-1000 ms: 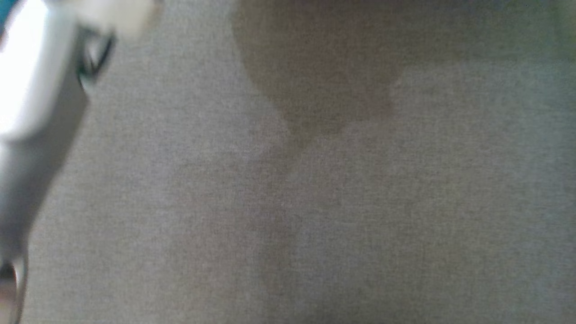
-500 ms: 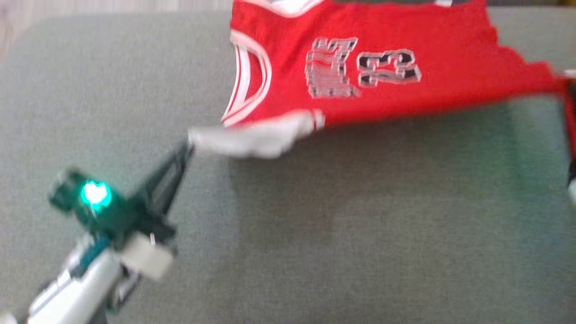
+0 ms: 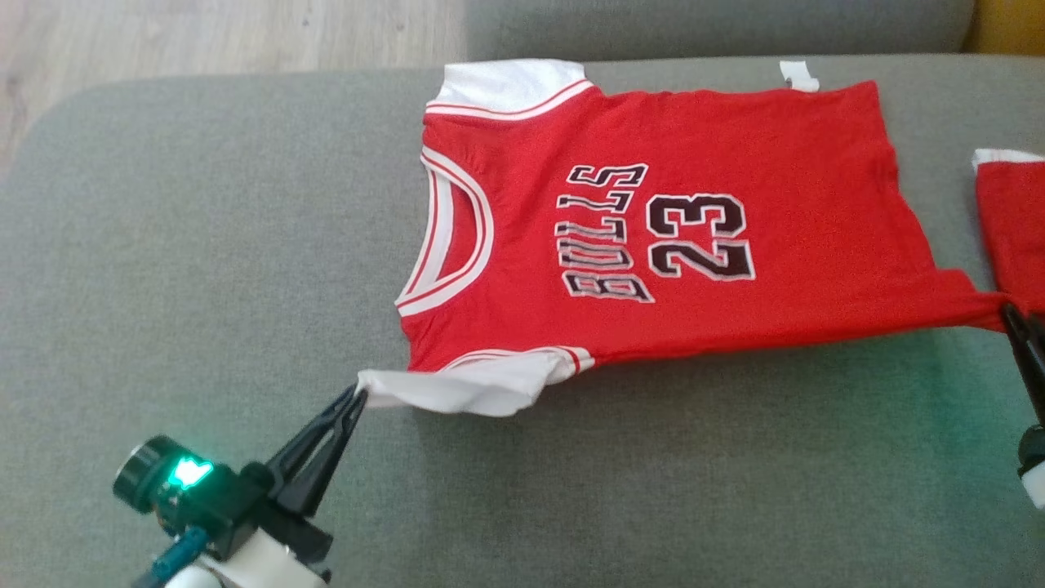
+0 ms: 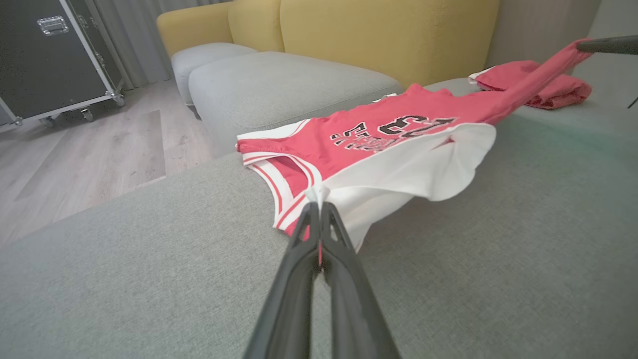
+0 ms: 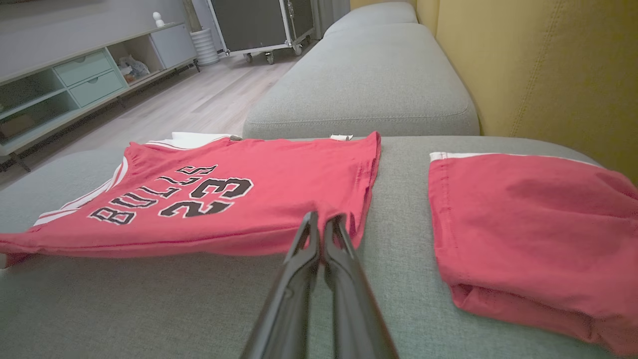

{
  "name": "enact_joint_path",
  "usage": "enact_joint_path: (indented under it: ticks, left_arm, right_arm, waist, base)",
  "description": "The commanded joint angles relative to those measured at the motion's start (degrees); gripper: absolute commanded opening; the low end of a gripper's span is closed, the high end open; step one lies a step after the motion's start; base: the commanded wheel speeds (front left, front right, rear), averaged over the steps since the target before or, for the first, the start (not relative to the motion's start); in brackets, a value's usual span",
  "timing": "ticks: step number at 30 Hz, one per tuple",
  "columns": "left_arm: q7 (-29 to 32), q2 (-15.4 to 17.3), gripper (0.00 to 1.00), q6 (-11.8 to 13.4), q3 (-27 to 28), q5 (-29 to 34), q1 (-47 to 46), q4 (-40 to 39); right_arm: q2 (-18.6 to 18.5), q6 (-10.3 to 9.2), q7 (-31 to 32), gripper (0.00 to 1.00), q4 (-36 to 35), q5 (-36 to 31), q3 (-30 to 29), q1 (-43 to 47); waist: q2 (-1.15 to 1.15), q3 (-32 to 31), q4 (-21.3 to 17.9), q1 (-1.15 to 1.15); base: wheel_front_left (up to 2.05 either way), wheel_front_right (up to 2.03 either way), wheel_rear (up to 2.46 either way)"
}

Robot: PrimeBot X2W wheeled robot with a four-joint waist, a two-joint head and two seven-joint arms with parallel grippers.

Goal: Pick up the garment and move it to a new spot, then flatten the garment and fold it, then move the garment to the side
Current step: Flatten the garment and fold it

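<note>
Head view: left gripper (image 3: 357,394) pinches jersey (image 3: 775,163) sleeve, right gripper (image 3: 1009,314) pinches hem.

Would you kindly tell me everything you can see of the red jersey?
The jersey is soft red cloth with white sleeves, a white-striped neckline and black "BULLS 23" lettering facing up. A small white tag sticks out at its hem. Its far part rests on the grey cushion. Its near edge is lifted and stretched between the left gripper, fingers shut on a sleeve, and the right gripper, shut on a hem corner.
</note>
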Motion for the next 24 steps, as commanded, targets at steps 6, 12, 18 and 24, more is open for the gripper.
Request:
enact_joint_path:
  ticks: [6,12,18,24]
  left_arm:
    - [0.30,1.13,0.00,-0.40,3.39,2.64,-9.92,-0.03]
    - [-0.06,-1.83,0.00,-3.33,3.06,7.02,-22.60,6.55]
    - [-0.91,-4.98,0.00,-6.45,2.81,10.11,-34.84,14.77]
    - [-1.73,-8.12,0.00,-9.00,1.35,11.83,-43.37,22.53]
  right_arm:
    - [-1.18,-0.04,-0.57,0.00,-0.30,-0.44,-0.04,-2.13]
    - [-0.68,-0.04,0.07,0.00,2.23,-0.15,2.47,-9.31]
    - [-1.07,-0.04,0.71,0.00,4.86,0.38,5.53,-17.24]
    - [-1.48,-0.04,0.49,0.00,7.63,0.51,8.39,-24.26]
  waist:
    - [-0.01,4.20,0.17,0.01]
    - [-0.01,8.89,0.11,0.01]
    - [-0.01,12.66,0.00,0.01]
    - [-0.01,15.68,-0.55,0.01]
  base:
    - [0.00,0.00,0.00]
    - [0.00,0.00,0.00]
    - [0.00,0.00,0.00]
    - [0.00,0.00,0.00]
